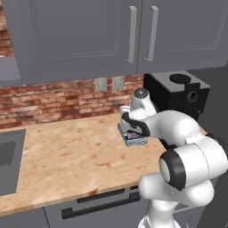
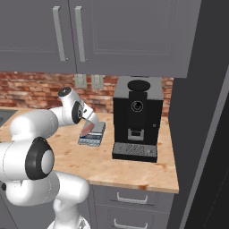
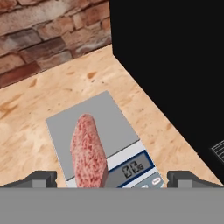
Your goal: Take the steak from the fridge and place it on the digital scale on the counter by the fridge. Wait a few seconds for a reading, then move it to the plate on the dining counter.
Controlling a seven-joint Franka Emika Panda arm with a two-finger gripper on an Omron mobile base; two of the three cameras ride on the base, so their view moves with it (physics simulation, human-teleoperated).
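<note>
The steak [image 3: 89,151] sits on edge on the scale [image 3: 94,127], near its display; the gripper [image 3: 111,179] hangs just above with jaws spread wide, clear of the meat; the scale lies on the counter [image 3: 39,100] beside the coffee machine [image 2: 136,116]. For a clean reading, best keep the gripper off the steak, then close on its narrow sides.

Steak [image 3: 89,151] showing mottled pinkish-red; scale [image 3: 94,122] w/ grey top, pale blue front; coffee machine [image 2: 136,117] looking black; counter [image 1: 71,153] showing blotchy tan; red brick wall [image 1: 58,100].
</note>
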